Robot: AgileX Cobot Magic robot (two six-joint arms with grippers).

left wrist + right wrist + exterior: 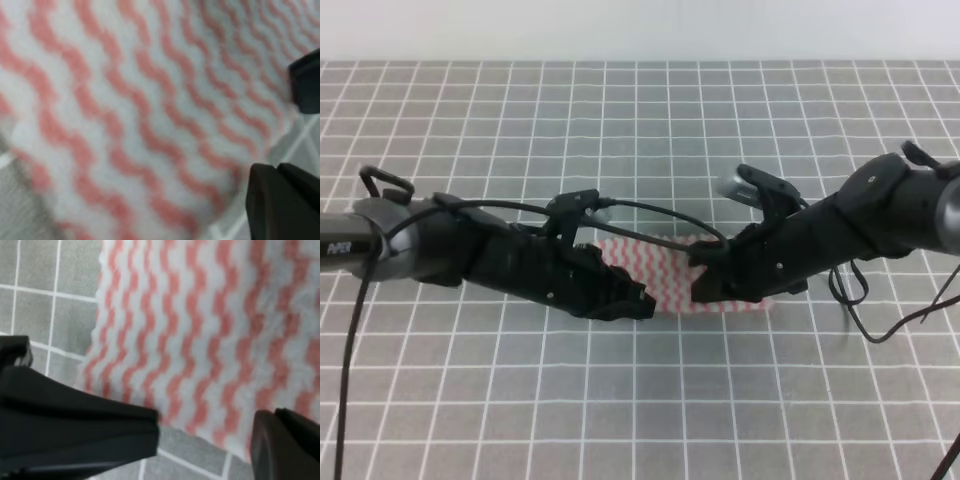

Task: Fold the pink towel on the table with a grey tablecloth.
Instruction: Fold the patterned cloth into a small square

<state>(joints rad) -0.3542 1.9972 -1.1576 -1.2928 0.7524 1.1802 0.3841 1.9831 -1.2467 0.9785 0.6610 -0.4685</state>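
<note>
The pink towel (665, 268), with pink-red and white wavy stripes, lies on the table with a grey tablecloth (640, 120), and both arms hide its ends. My left gripper (636, 300) sits low at the towel's left front edge. In the left wrist view the towel (140, 115) fills the frame, and the left gripper (299, 137) is open over its corner, holding nothing. My right gripper (704, 282) is down at the towel's right side. In the right wrist view it (205, 437) is open wide, straddling the towel's (210, 330) near edge.
White-lined grey cloth (50, 315) surrounds the towel on all sides. A loose black cable (880, 320) hangs from the right arm to the right of the towel. A pale wall runs along the table's far edge.
</note>
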